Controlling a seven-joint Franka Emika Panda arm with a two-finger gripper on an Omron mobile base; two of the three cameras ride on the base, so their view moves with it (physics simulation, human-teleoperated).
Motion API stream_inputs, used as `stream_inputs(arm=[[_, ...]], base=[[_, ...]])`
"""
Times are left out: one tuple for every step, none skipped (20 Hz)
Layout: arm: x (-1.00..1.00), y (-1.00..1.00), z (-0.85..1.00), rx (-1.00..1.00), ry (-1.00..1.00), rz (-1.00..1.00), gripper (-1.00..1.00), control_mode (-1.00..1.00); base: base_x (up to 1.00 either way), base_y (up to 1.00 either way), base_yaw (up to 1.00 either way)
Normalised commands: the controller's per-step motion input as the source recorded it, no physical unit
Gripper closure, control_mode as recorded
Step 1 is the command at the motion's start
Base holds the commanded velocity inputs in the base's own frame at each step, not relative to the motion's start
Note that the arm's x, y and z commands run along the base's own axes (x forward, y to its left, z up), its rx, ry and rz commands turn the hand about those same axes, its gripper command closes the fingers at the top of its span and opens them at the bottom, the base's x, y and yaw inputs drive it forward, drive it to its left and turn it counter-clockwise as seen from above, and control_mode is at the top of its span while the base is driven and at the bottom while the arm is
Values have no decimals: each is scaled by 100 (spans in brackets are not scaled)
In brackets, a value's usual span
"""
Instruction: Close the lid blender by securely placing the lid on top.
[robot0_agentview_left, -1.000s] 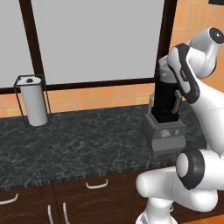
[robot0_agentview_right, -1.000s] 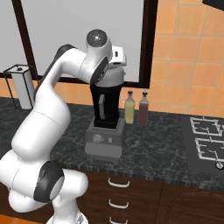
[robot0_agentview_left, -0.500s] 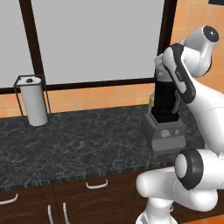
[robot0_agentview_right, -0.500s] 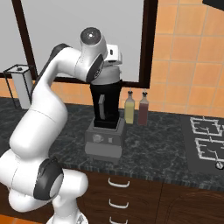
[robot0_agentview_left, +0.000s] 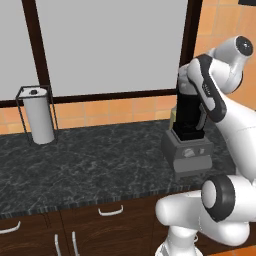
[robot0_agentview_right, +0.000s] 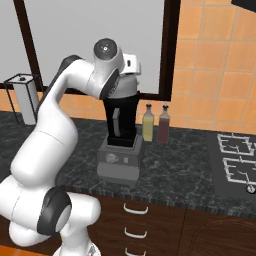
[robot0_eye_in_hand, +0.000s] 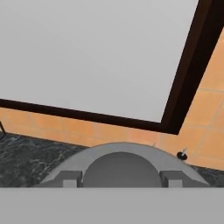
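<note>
While reading the left base view, can place the blender (robot0_agentview_left: 188, 136) at the right end of the dark counter (robot0_agentview_left: 90, 165), well apart from the paper roll (robot0_agentview_left: 39, 117). Wrist folded over the jar mouth, presumably to bring the cap down flat and centred.

From the right base view, same stance from the other side. Adds the grey side handle, the dial on the base, and two bottles (robot0_agentview_right: 156, 124) just beside the blender, toward the stove (robot0_agentview_right: 234, 159).

In the hand view, supplies what the base cameras lack: the lid (robot0_eye_in_hand: 120, 151), round and light grey, directly under the gripper (robot0_eye_in_hand: 121, 179), one fingertip either side of the central knob. Cannot tell whether clamped on the knob or let go, nor whether the lid is seated on the jar.
</note>
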Motion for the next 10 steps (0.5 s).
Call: stream_inputs(arm=[[0,-10,0,0,-7,0,100,-100],[-4,-11,0,0,-4,0,100,-100],[-9,-11,0,0,-2,0,100,-100],[-11,-11,0,0,0,0,100,-100],[-11,-11,5,0,0,0,100,-100],[-13,-12,14,0,0,0,100,-100],[-15,-11,18,0,0,0,100,-100],[-16,-13,22,0,0,0,100,-100],[-14,-11,24,0,0,0,100,-100],[-13,-11,26,0,0,0,100,-100]], base=[[0,0,0],[0,0,0],[0,0,0],[0,0,0],[0,0,0],[0,0,0],[0,0,0],[0,0,0],[0,0,0],[0,0,0]])
